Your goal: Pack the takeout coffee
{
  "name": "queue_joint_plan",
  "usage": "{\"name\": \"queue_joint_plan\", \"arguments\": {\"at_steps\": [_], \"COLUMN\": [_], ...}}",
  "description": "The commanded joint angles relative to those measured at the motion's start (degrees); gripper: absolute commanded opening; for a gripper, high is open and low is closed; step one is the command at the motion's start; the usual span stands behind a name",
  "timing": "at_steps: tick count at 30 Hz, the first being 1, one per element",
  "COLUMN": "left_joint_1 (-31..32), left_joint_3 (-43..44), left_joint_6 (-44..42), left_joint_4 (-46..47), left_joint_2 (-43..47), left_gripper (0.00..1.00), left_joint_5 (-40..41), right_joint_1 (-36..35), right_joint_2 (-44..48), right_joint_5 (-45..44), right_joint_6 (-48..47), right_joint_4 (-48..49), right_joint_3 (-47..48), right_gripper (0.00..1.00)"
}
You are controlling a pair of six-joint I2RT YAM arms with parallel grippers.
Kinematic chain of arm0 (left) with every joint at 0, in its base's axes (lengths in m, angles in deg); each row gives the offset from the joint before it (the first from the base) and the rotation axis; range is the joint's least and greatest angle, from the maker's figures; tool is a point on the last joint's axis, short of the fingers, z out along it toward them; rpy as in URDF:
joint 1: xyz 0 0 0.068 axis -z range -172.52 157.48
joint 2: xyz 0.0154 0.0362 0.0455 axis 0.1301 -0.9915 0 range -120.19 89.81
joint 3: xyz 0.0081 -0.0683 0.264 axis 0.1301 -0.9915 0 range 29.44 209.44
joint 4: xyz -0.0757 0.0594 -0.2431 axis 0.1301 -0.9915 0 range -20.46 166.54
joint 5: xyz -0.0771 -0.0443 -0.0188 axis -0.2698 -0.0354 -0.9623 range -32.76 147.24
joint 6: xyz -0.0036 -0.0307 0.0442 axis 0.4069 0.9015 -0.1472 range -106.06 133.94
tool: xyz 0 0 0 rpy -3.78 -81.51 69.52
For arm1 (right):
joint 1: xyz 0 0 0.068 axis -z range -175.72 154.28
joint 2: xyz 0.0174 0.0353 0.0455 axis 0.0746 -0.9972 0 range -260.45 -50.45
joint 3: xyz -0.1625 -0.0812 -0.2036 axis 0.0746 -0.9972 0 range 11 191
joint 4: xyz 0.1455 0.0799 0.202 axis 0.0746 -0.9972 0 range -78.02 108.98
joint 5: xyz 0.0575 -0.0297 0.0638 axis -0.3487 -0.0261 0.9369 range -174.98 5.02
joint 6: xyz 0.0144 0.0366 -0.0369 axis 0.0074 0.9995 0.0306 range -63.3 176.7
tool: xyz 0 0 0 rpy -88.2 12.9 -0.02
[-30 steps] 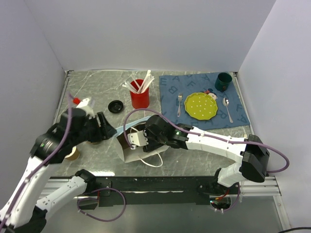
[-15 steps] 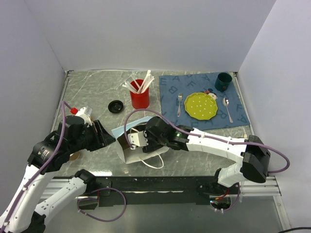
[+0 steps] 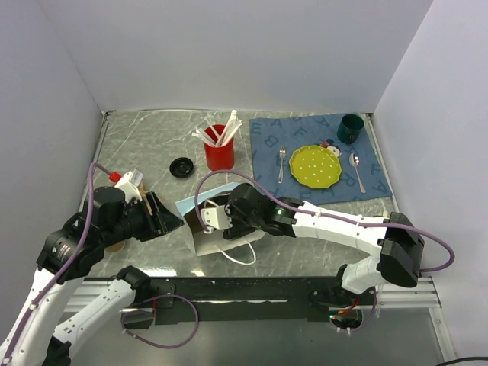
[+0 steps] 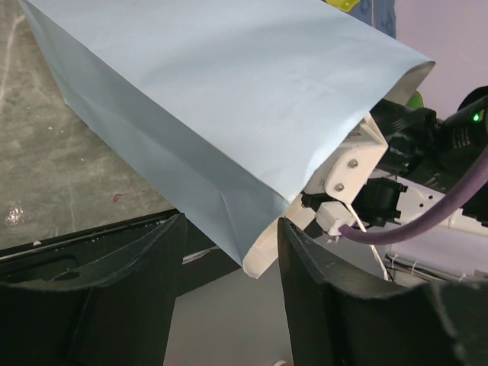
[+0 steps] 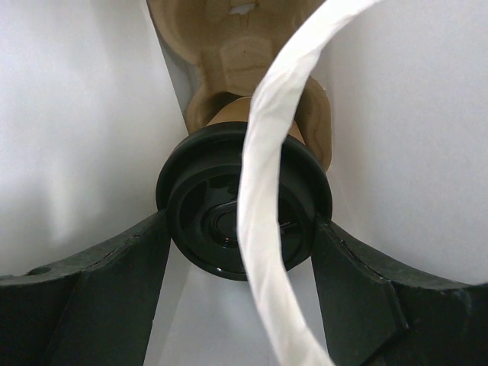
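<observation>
— Question: is the takeout coffee (image 5: pixel 202 198) going in?

— It's sitting inside the blue paper bag (image 4: pixel 229 99), the right tool (image 5: pixel 242 225) gripping it. Is the left tool (image 4: pixel 229 229) pinching the bag? Can't tell. I'm guessing only letting go is remaining.

- A robotics lab test cell, not a home or café.
- Plain white panels (image 3: pixel 229 53) box in the marbled table (image 3: pixel 152 141) on three sides.
- A metal rail (image 3: pixel 252 288) along the near edge carries the arm bases, with purple cables (image 3: pixel 441 255) looping loose.
- One corner holds a tidy place setting (blue placemat (image 3: pixel 374 183), yellow plate (image 3: pixel 316 165), green mug (image 3: pixel 351 128)).
</observation>
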Motion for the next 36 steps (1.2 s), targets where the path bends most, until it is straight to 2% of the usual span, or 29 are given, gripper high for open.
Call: {"name": "queue_joint_plan", "arguments": {"at_steps": [1,9,10,11,14,17,26,36], "left_joint_1": [0.14,0.14,0.14,0.14,0.14,0.14,0.14,0.14], "left_joint_3": [-0.35,-3.25,-3.69,-3.96,-4.66,-5.45,-9.23,-8.79], "left_joint_6": [-1.04,-2.44,-2.53,-2.70,-4.19,-7.09,-6.31,-4.99], "left_joint_4": [3.05,7.88,8.68,9.38,11.58,13.25,16.07,13.79], "left_joint_2": [0.20,-0.77,-1.03,-1.12,-1.47,-1.21,0.02,-0.16], "left_gripper": [0.56,0.49,0.44,0.33,0.13,0.01,0.01,0.01], "left_joint_5": [-3.36,-3.18,-3.70,-4.23,-5.20,-5.20,-8.80,-7.23], "right_joint_1": [-0.43,-0.34,-0.43,-0.43,-0.43,-0.34,0.45,1.59], "right_joint_2": [0.32,0.06,-0.12,-0.29,-0.47,-0.82,-2.66,-3.90], "right_joint_5": [-0.73,-1.35,-1.44,-1.52,-1.70,-1.96,-1.70,-2.31], "right_joint_6": [1.37,1.81,2.07,2.60,2.34,1.38,-2.58,-3.37], "right_joint_4": [2.33,2.24,2.07,1.81,2.59,2.95,5.58,8.83], "right_joint_3": [0.49,1.01,1.28,1.71,1.63,1.98,1.37,2.16], "right_gripper": [0.33,0.33,0.33,0.33,0.34,0.33,0.33,0.31]}}
